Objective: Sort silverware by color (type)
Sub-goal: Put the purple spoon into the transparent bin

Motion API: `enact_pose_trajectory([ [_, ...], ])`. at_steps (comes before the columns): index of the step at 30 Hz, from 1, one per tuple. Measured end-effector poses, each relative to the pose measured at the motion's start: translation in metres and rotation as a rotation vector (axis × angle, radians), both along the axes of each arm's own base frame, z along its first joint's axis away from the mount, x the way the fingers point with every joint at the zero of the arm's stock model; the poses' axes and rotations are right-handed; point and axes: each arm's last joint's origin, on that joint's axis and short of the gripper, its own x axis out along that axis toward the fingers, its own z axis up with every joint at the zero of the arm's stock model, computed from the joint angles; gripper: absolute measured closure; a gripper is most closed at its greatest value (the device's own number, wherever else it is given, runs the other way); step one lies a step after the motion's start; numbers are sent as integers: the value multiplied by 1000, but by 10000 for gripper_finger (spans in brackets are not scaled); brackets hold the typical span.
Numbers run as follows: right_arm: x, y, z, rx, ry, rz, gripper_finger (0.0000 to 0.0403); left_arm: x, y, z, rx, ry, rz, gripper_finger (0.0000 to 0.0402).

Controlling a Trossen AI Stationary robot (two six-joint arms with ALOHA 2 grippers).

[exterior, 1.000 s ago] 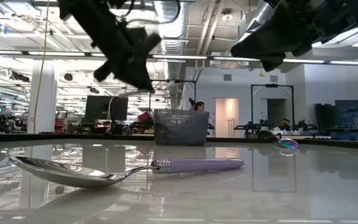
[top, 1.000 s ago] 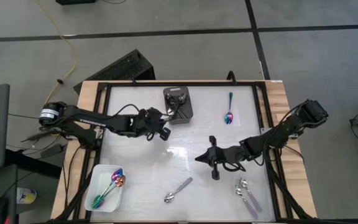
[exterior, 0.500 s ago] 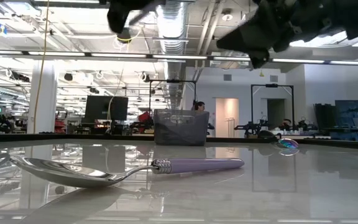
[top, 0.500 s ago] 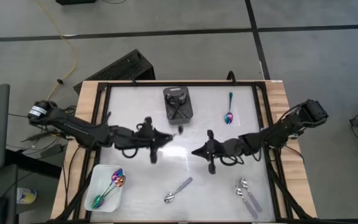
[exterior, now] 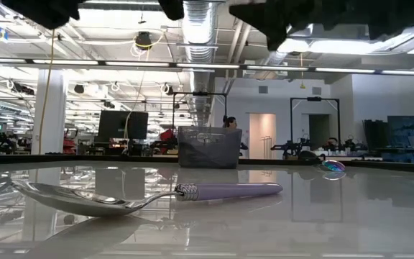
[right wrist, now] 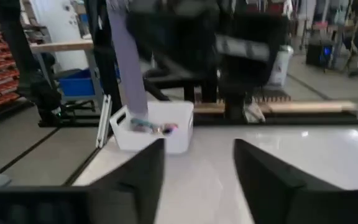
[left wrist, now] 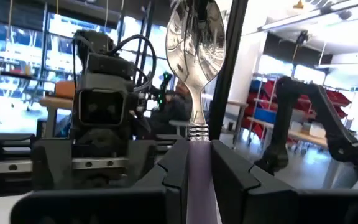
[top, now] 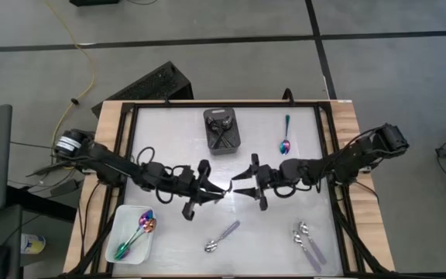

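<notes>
My left gripper [top: 217, 189] hovers over the table's middle, shut on a silver spoon [left wrist: 196, 43] with a lavender handle; the bowl sticks up past the fingers. Facing it a short way off, my right gripper [top: 239, 184] is open [right wrist: 197, 163], with nothing between its fingers. A white tray [top: 119, 245] at the near left holds rainbow spoons [top: 141, 229]. A black bin [top: 223, 130] at the far middle holds dark spoons. Flat on the table lie one rainbow spoon [top: 285, 140], one silver spoon [top: 221, 236] and two more silver spoons [top: 308, 244]. My left gripper pinches the spoon's lavender handle [left wrist: 199, 167] between its two fingers, just behind the beaded collar below the bowl. The fingers lie along the handle and point about level, tipped a little upward. The spoon is lifted clear of the table, bowl foremost and uppermost.
A black frame rail [top: 327, 155] runs round the white table top. In the low view the near silver spoon [exterior: 121, 198] lies in front, the bin [exterior: 207, 147] behind it. A blurred lavender strip [right wrist: 127, 59] shows ahead of my right fingers.
My left gripper has left the black bin's side and swung toward the table's middle and near edge, tipping up from pointing down to about level, still shut. My right gripper has drifted toward the far edge and the left gripper, and has opened.
</notes>
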Motion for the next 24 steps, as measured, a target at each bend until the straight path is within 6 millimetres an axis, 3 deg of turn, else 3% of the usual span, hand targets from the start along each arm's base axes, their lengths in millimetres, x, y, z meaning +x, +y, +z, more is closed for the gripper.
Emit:
enact_pose_trajectory([
  [5, 5, 3, 10, -32, -11, 23, 106, 17, 1, -1, 24, -13, -12, 368],
  [10, 6, 9, 15, -50, -19, 145, 60, 28, 7, 9, 74, -33, 4, 368],
  [24, 12, 7, 31, -90, -83, 64, 59, 40, 17, 16, 110, 48, 262, 368],
])
